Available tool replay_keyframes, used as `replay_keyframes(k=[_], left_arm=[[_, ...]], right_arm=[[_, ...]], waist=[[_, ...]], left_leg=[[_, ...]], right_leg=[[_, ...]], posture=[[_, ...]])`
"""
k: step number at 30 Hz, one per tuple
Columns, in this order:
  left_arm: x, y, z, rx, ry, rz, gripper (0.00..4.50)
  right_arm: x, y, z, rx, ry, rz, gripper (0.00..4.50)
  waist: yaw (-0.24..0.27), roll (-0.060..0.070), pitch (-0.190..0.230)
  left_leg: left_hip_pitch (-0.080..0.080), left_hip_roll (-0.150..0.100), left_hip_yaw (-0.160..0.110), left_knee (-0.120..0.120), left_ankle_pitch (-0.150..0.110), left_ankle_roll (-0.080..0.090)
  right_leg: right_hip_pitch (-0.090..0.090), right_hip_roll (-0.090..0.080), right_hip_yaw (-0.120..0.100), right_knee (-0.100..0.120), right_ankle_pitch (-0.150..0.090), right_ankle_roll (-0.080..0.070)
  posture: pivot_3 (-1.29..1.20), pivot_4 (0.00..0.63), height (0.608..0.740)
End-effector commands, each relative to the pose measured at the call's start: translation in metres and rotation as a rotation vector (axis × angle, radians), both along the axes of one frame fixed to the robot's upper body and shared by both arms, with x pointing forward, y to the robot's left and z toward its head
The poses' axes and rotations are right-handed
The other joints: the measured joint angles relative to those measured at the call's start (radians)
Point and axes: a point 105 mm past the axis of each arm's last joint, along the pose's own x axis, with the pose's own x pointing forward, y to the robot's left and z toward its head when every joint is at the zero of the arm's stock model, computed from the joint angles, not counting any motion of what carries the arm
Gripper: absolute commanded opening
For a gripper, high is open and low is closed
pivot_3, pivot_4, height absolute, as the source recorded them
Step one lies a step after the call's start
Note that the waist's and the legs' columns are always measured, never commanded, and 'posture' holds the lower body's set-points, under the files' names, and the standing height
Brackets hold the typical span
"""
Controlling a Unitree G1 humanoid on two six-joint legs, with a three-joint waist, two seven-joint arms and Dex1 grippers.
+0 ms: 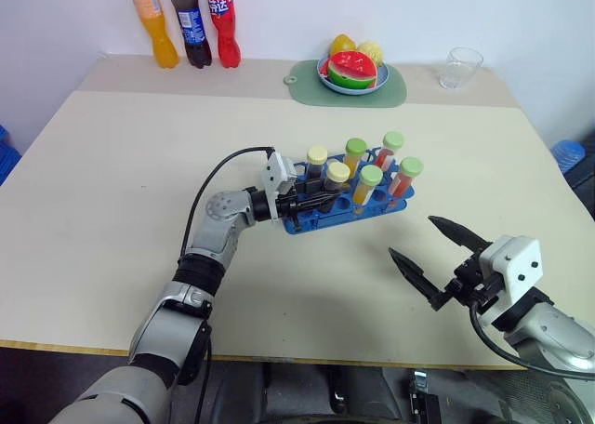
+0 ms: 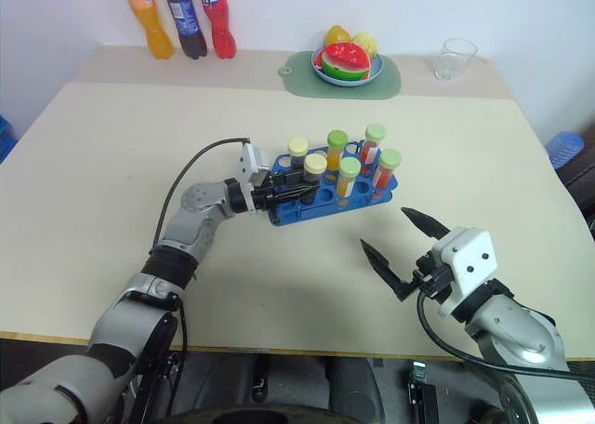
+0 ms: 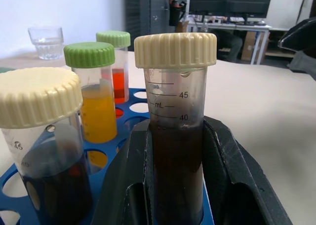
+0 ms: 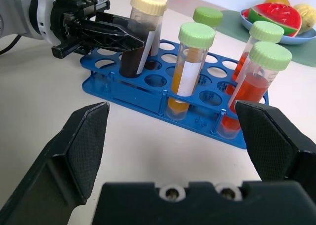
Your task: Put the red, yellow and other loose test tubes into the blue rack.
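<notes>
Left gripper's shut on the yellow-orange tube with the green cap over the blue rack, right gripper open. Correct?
Not quite. The left gripper is shut on the dark brown tube with a pale yellow cap, as the left wrist view shows. It is over the bright blue plastic rack, and the right gripper is open.

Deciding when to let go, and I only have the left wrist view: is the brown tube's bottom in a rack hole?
Observer: It appears so. The brown tube has its lower end in a near-row hole of the blue rack, with the left pincer shut on it.
Operator: How many tubes are at the rack altogether?
Observer: Six, counting the held one.
Operator: And the right pincer?
Observer: The right pincer is open and empty above the table, apart from the rack.
</notes>
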Motion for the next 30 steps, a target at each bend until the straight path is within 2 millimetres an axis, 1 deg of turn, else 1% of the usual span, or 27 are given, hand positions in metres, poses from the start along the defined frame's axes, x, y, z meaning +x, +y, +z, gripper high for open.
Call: replay_keyframes(k=[1,3,4,5,6,7,9,11,14,16,18,22,25,30], left_arm=[[0.005,0.003,0.01,-0.066,0.041,0.012,1.29],[0.006,0.003,0.014,-0.08,0.029,0.018,2.24],[0.004,0.004,0.018,-0.101,0.03,0.014,2.77],[0.002,0.004,0.022,-0.11,0.03,0.006,3.2],[0.0,0.005,0.024,-0.096,-0.004,0.024,3.81],[0.0,0.007,0.024,-0.073,-0.031,0.052,4.3],[-0.003,0.011,0.023,-0.053,-0.034,0.071,4.3],[-0.011,0.019,0.023,-0.052,-0.011,0.064,4.3],[-0.021,0.042,0.025,-0.051,-0.047,0.129,4.3],[-0.022,0.057,0.028,-0.088,-0.063,0.206,4.3],[-0.025,0.077,0.025,-0.084,-0.059,0.256,4.3],[-0.031,0.108,0.016,0.016,-0.106,0.338,4.3],[-0.043,0.13,0.014,0.022,-0.083,0.385,4.3],[-0.06,0.147,0.012,0.032,-0.031,0.426,4.3]], right_arm=[[-0.002,0.003,0.014,-0.005,-0.069,0.008,4.5],[-0.001,0.002,0.014,-0.005,-0.07,0.009,4.5],[-0.001,0.002,0.014,-0.005,-0.069,0.009,4.5],[0.0,0.002,0.014,-0.006,-0.069,0.01,4.5],[0.001,0.001,0.013,-0.006,-0.068,0.01,4.5],[0.002,0.001,0.013,-0.007,-0.067,0.01,4.5],[0.003,0.0,0.012,-0.005,-0.065,0.011,4.5],[0.006,-0.001,0.013,0.01,-0.064,0.014,4.5],[0.017,-0.006,0.008,-0.001,-0.046,-0.016,4.5],[0.021,-0.011,0.003,0.007,-0.026,-0.019,4.5],[0.025,-0.018,-0.004,0.013,-0.005,-0.037,4.5],[0.024,-0.033,-0.018,0.015,0.038,-0.069,4.5],[0.019,-0.043,-0.021,0.039,0.053,-0.101,4.5],[0.015,-0.054,-0.016,0.073,0.028,-0.151,4.5]], waist=[[0.0,0.0,0.0],[-0.001,0.0,0.0],[-0.001,0.0,0.0],[-0.001,0.0,0.0],[-0.002,0.0,0.0],[-0.002,0.0,0.0],[-0.003,0.0,0.0],[-0.006,0.0,0.0],[-0.008,0.001,0.0],[-0.006,0.001,0.0],[-0.003,0.001,-0.001],[-0.002,0.001,-0.001],[-0.002,0.002,-0.001],[-0.003,0.002,-0.001]], left_leg=[[0.0,0.0,0.0,0.0,0.0,0.0],[0.0,0.0,0.0,0.0,0.0,0.0],[0.0,0.0,0.0,0.0,0.0,0.0],[0.0,0.0,0.0,0.0,0.0,0.0],[0.0,0.0,0.0,0.0,0.0,0.0],[0.0,0.0,0.0,0.0,0.0,0.0],[0.0,0.001,0.0,0.0,0.0,0.0],[0.0,0.001,0.0,0.0,0.0,0.0],[0.001,0.002,0.0,-0.001,0.0,0.0],[0.001,0.002,0.0,-0.001,0.0,0.0],[0.001,0.002,0.0,-0.001,0.0,0.0],[0.001,0.002,0.001,-0.001,0.0,0.0],[0.001,0.002,0.001,-0.001,0.0,0.0],[0.001,0.003,0.001,-0.001,0.0,0.0]], right_leg=[[0.0,0.0,0.0,0.0,0.0,0.0],[0.0,0.0,0.0,0.0,0.0,0.0],[0.0,0.0,0.0,0.0,0.0,0.0],[0.0,0.0,0.0,0.0,0.0,0.0],[0.0,0.0,0.0,0.0,0.0,0.0],[0.0,0.0,0.0,0.0,0.0,0.0],[0.0,0.001,0.0,0.0,0.0,0.0],[-0.001,0.001,0.0,0.001,0.0,0.0],[-0.001,0.001,0.0,0.001,0.0,0.0],[-0.001,0.001,0.0,0.001,0.0,0.0],[0.0,0.001,0.0,0.001,0.0,0.0],[-0.001,0.001,0.0,0.001,0.0,0.0],[-0.001,0.001,0.0,0.001,0.0,0.0],[0.0,0.0,0.0,0.002,0.0,0.0]], posture=[[0.0,0.15,0.74],[0.0,0.15,0.74],[0.0,0.15,0.74],[0.0,0.15,0.74],[0.0,0.15,0.74],[0.0,0.15,0.74],[0.0,0.15,0.74],[0.0,0.15,0.74],[0.0,0.15,0.74],[0.0,0.15,0.74],[0.0,0.15,0.74],[0.0,0.15,0.74],[0.0,0.15,0.74],[0.0,0.15,0.74]])
